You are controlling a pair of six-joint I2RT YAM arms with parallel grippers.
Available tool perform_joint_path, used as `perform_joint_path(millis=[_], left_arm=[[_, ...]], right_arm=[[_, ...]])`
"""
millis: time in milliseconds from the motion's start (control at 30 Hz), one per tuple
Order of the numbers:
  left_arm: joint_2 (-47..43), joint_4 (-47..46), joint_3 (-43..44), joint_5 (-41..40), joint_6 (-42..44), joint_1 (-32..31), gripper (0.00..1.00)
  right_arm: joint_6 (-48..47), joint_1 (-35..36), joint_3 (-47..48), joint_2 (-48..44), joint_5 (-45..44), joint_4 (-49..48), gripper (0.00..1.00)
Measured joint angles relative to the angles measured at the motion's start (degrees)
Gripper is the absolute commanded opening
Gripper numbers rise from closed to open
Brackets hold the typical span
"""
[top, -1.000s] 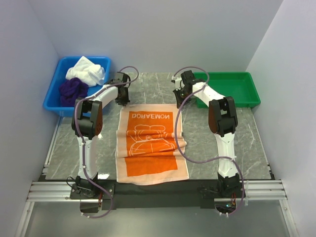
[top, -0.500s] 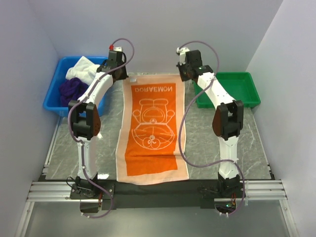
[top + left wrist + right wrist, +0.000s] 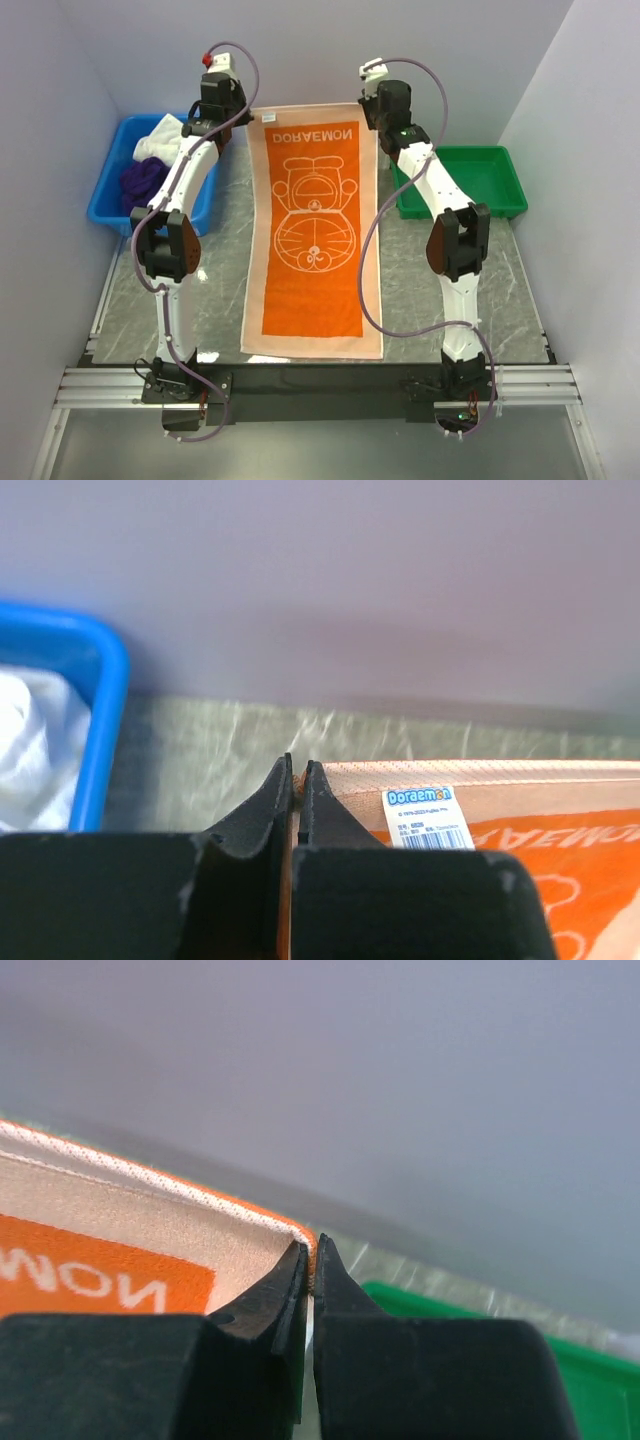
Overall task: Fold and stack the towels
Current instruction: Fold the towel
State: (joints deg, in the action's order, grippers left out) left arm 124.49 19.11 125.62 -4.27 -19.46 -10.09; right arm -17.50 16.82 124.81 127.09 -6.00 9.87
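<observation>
Lengthwise, the orange towel [image 3: 315, 230] trails from corners pinched in the left gripper [image 3: 296, 770] and right gripper [image 3: 311, 1250] over the marbled table [image 3: 480, 290].

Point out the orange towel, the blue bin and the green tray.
orange towel [image 3: 310, 240], top external view, printed middle.
blue bin [image 3: 103, 200], top external view, left wall.
green tray [image 3: 480, 180], top external view, bare floor.
</observation>
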Motion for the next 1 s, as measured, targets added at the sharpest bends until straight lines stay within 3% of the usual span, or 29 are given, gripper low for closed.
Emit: perform_joint_path(millis=[567,1000], left_arm=[[2.54,-4.17,0.85,3.30,-1.33,2.99,0.00],[-4.66,-7.43,-17.73,8.20,-1.49,3.78,0.00]], right_arm=[[-7.48,0.52,4.15,6.73,2.80,-11.74,0.00],[-5.01,0.59,-17.20,-3.91,6.45,-11.65,0.00]])
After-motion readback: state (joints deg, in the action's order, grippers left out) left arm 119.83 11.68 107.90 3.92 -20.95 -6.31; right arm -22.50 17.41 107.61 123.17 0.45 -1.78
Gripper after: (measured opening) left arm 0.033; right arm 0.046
